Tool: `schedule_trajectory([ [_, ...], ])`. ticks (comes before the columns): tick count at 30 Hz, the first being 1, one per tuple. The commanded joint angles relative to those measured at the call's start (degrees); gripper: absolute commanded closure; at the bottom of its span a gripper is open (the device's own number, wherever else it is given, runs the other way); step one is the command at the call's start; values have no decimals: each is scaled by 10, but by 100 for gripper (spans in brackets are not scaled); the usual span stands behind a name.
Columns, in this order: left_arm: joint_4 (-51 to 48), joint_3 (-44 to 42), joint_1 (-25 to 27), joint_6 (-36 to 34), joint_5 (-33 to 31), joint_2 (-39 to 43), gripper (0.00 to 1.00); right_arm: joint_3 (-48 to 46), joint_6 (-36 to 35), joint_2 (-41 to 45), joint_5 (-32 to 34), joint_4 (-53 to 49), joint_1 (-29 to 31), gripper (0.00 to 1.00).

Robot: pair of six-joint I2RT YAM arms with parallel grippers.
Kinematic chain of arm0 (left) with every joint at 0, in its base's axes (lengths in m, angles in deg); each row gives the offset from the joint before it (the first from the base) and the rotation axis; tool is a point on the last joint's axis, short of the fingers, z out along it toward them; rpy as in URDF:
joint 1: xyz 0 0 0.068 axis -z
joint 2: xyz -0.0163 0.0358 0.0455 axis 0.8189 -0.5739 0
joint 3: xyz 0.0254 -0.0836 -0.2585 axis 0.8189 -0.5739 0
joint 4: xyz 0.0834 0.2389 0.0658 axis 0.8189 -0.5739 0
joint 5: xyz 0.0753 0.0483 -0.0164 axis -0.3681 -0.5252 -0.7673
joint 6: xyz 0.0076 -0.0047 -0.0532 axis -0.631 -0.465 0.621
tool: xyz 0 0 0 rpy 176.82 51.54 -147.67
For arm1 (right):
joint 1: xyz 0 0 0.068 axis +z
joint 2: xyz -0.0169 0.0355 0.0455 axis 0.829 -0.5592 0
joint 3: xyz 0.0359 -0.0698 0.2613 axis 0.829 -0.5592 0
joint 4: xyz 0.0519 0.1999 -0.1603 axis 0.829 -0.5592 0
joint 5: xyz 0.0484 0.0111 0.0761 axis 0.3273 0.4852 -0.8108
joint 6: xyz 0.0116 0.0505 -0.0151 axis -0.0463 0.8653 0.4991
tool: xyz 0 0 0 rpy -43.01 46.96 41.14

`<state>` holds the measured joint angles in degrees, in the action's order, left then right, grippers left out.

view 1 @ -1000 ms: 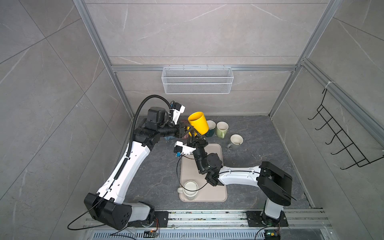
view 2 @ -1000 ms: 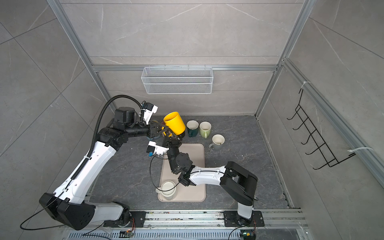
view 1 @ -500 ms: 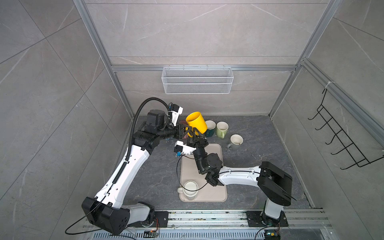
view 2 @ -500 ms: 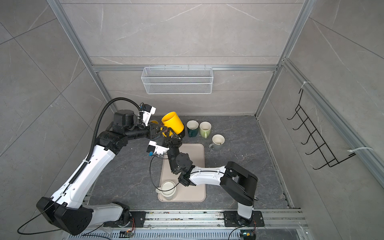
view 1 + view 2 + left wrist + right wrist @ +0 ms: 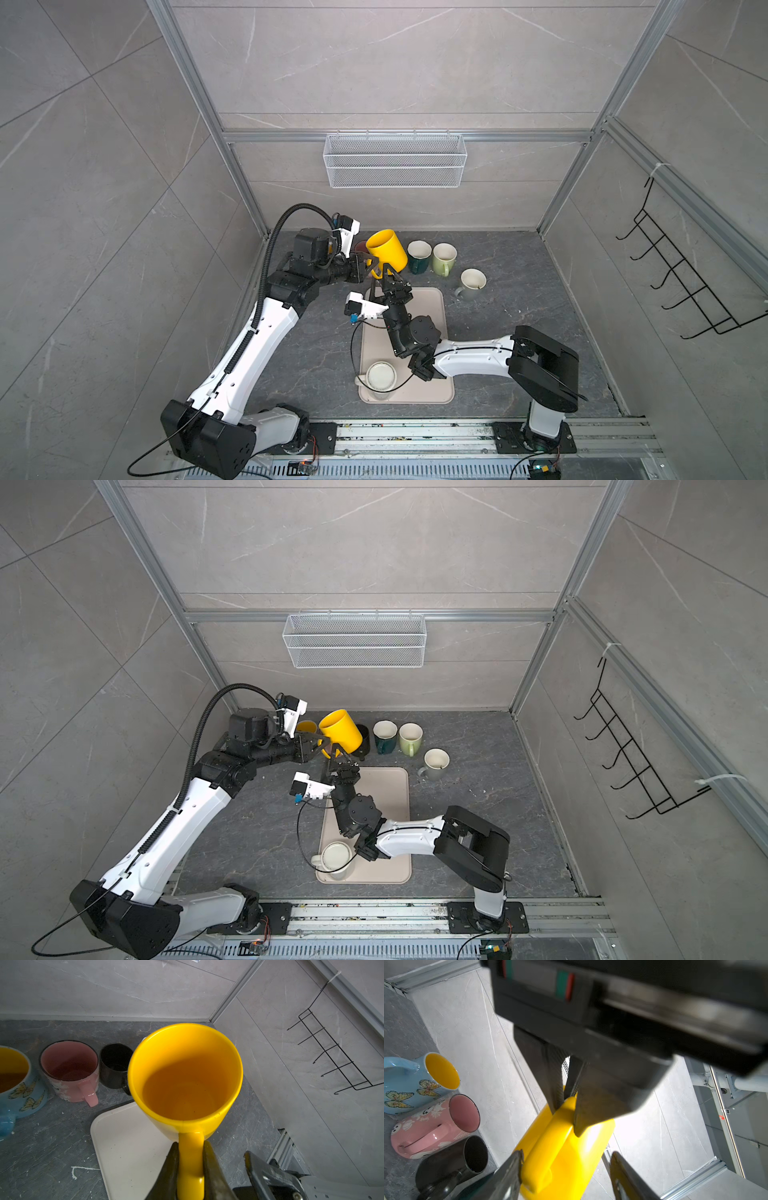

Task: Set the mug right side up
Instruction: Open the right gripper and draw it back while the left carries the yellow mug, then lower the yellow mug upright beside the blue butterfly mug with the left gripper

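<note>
We hold mug (image 5: 185,1076) by handle (image 5: 190,1169) only, left gripper (image 5: 191,1145) pinching; right gripper (image 5: 566,1154) spread around body. Mug may pivot, hit tray (image 5: 124,1147).

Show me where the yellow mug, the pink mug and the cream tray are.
yellow mug (image 5: 185,1086): left wrist view, on the inside wall of the cup.
pink mug (image 5: 69,1068): left wrist view, on its pink inside.
cream tray (image 5: 431,301): in a top view, on a bare far corner of its surface.

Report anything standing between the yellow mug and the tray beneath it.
The right gripper, jaws open, sits just under the yellow mug, straddling its lower end, between it and the far end of the tray. The left gripper holds its handle.
</note>
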<state>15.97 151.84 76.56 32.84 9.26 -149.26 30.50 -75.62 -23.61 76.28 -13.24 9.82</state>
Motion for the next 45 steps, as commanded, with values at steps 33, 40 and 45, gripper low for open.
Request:
schedule_trajectory([
  [33,105,-115,-17,-32,-256,76,100,1,945,285,-172,-837,-80,25],
  [40,134,-162,-16,-53,-266,65,100,-11,1049,314,-362,-864,-154,26],
  [45,180,-214,-14,-60,-276,67,100,-25,1085,318,-400,-851,-176,28],
])
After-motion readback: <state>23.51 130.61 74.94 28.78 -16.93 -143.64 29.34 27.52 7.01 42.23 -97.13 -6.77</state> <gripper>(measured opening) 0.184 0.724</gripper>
